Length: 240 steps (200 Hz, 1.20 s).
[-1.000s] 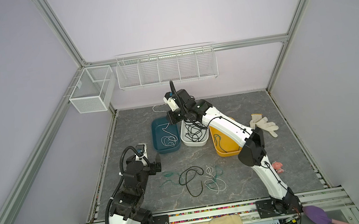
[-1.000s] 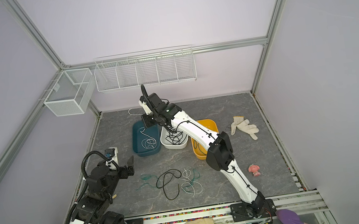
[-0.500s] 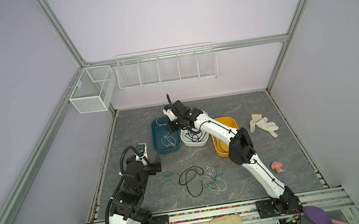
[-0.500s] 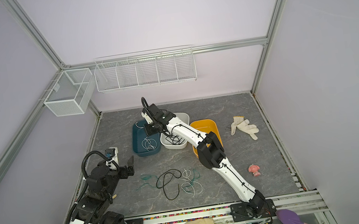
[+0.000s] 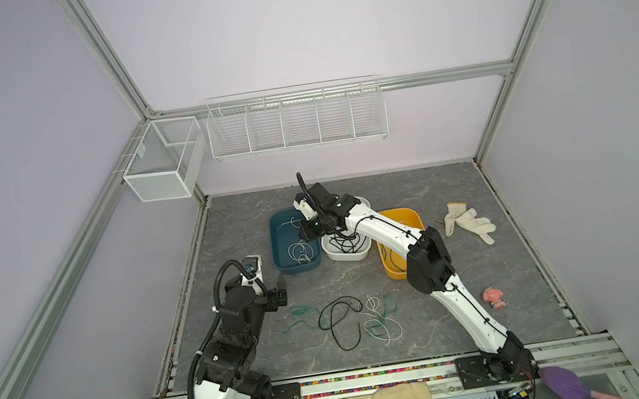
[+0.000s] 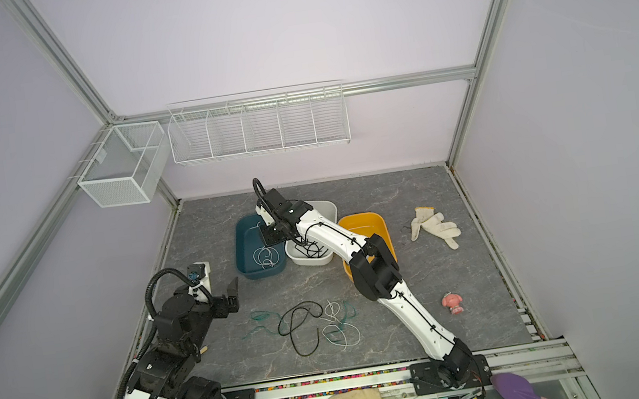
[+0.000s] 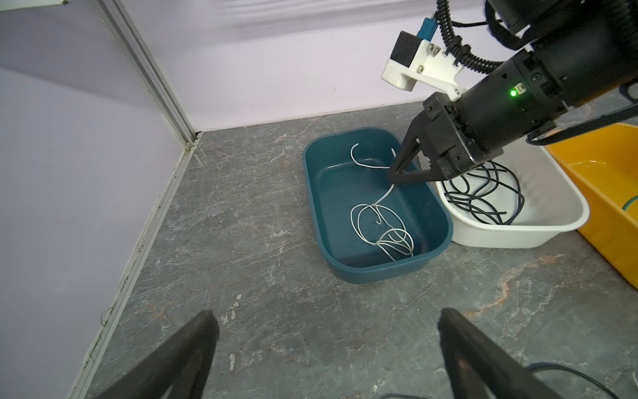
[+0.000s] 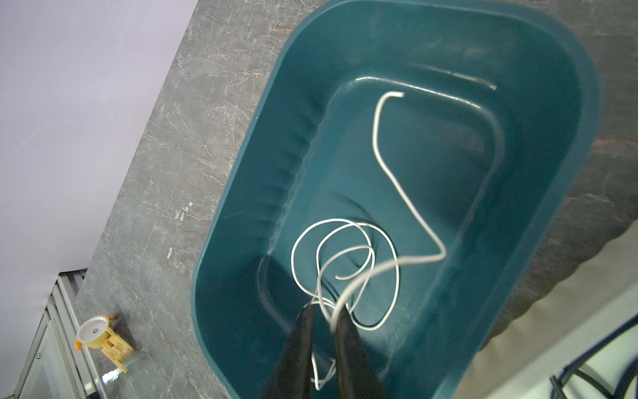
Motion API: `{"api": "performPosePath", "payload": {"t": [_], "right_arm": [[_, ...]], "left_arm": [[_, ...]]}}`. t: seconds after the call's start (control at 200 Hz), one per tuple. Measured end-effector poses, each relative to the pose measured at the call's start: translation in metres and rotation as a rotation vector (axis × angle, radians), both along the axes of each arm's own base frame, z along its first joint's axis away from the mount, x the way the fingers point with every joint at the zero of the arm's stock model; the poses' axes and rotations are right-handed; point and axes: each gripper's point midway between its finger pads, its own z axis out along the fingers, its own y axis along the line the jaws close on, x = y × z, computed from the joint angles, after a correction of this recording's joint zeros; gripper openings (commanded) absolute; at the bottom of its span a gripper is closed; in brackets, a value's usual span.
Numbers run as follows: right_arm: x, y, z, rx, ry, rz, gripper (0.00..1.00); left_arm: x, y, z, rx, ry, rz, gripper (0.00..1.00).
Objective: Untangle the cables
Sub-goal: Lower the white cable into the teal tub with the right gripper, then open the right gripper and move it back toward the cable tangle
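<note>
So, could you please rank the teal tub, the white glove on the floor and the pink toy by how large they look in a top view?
Largest to smallest:
1. teal tub
2. white glove
3. pink toy
The differences are plain. The toy lies nearer the front edge and still looks smallest.

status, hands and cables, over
Left hand open. Right hand barely open over teal plastic bin, thin white cable off its tips. Black, white, green cable tangle on floor. Nothing blocking.
</note>
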Motion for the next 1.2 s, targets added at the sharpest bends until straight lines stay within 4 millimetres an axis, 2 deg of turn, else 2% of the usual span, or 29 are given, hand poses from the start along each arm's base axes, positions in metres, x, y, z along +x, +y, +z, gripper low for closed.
{"api": "performPosePath", "payload": {"t": [0.145,0.235,0.355,0.54,0.665,0.79,1.0,1.199], "right_arm": [[-0.007,-0.007,-0.007,-0.026,0.029,-0.002,0.23],[-0.013,-0.012,-0.001,-0.034,0.037,-0.001,0.27],[-0.021,-0.02,0.022,-0.024,0.024,0.001,0.36],[-0.041,-0.037,0.071,0.003,-0.027,0.024,0.53],[-0.063,-0.06,0.093,-0.009,-0.055,0.026,0.63],[-0.09,-0.093,0.103,-0.028,-0.073,0.013,0.72],[-0.138,-0.15,0.098,-0.043,-0.091,-0.014,0.77],[-0.185,-0.202,0.058,-0.089,-0.05,-0.051,0.77]], "left_arm": [[0.0,0.0,0.0,0.001,0.001,0.0,0.99],[0.0,0.0,0.0,0.001,0.001,0.0,0.99],[0.0,0.0,-0.001,0.003,0.002,-0.001,0.99],[0.0,-0.002,-0.001,0.006,0.002,-0.008,0.99],[-0.001,-0.003,-0.001,0.008,0.002,-0.016,0.99],[-0.001,-0.005,-0.001,0.008,0.002,-0.022,0.99],[-0.002,-0.009,-0.001,0.009,0.004,-0.039,0.99],[-0.003,-0.012,-0.002,0.008,0.004,-0.051,0.99]]}}
